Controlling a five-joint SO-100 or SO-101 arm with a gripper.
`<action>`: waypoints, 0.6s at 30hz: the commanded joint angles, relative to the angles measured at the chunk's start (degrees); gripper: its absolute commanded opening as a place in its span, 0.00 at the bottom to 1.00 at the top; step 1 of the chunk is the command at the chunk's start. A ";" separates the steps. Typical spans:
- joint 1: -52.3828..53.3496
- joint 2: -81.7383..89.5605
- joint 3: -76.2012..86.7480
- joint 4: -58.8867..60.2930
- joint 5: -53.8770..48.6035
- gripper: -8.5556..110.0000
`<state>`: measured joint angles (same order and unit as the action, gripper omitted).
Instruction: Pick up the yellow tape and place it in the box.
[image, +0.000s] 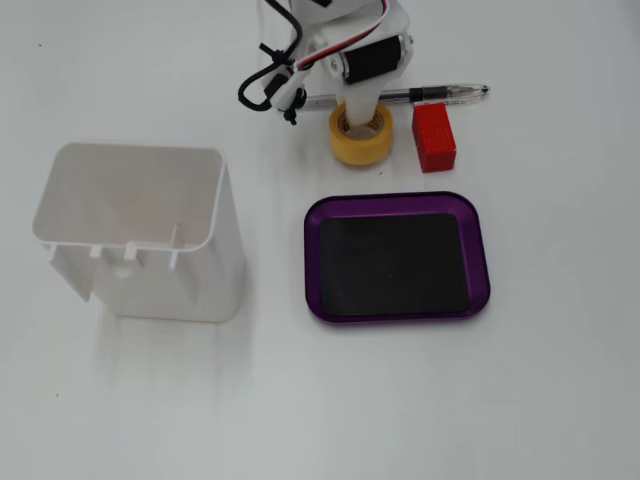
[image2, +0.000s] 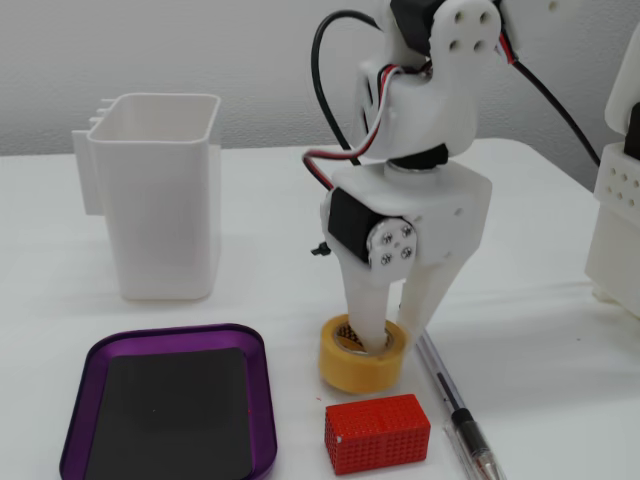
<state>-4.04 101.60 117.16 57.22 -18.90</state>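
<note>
- Nearest me in the low fixed view: the box (image2: 262, 400), purple rim and black floor, empty, at lower left; a red block (image2: 377, 433) just right of it.
- Just behind the block, the yellow tape (image2: 363, 355) lies flat on the tabletop (image2: 540, 340), not yet lifted. In the top-down fixed view the yellow tape (image: 362, 143) lies just above the box (image: 397, 203), close to it but apart.
- My pincer (image2: 393, 340) straddles the roll's wall: one finger down in the core, the other outside on the pen (image2: 455, 405) side. It pinches that wall, I judge; contact is not clearly visible.
- Risks: a thin one-wall hold lets the roll pivot or slip on lift; the outer finger could nudge the pen or block.
- Farthest: tall white container (image2: 160, 195), well clear.
</note>
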 joint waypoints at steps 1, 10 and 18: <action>-0.35 8.79 -2.46 0.44 0.44 0.07; 0.44 18.54 -2.02 -15.38 -0.18 0.07; 0.18 13.54 -2.02 -27.25 -0.09 0.07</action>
<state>-3.69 116.81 116.89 32.96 -18.90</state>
